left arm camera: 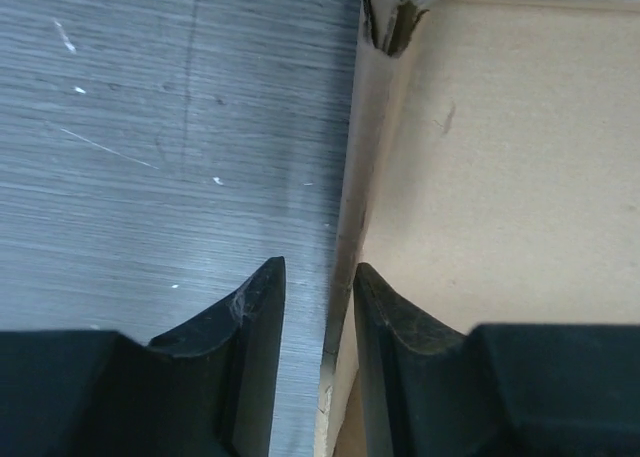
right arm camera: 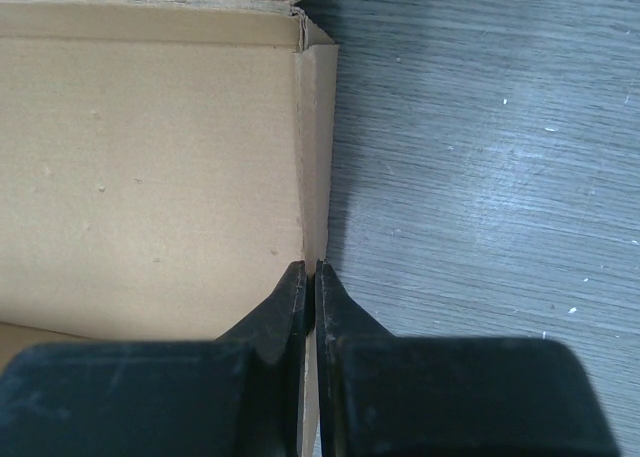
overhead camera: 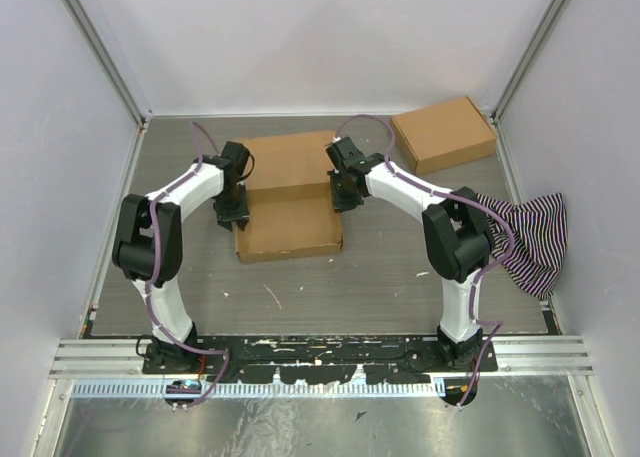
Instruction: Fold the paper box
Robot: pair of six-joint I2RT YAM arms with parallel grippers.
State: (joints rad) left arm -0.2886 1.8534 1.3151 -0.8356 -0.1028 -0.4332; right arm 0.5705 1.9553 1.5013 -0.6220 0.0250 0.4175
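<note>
Jaws of my right gripper (right arm camera: 310,265) are pinched almost closed on the right side wall of the paper box (overhead camera: 290,227). My left gripper (left arm camera: 320,267) stands part open, astride the left wall, which runs close by the inner finger. The box lies mid-way across the table (overhead camera: 380,277).

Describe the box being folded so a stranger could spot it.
On the grey table, look at its middle. The paper box lies there, opened out with raised side walls. The smaller carton at the far right corner is closed.
</note>
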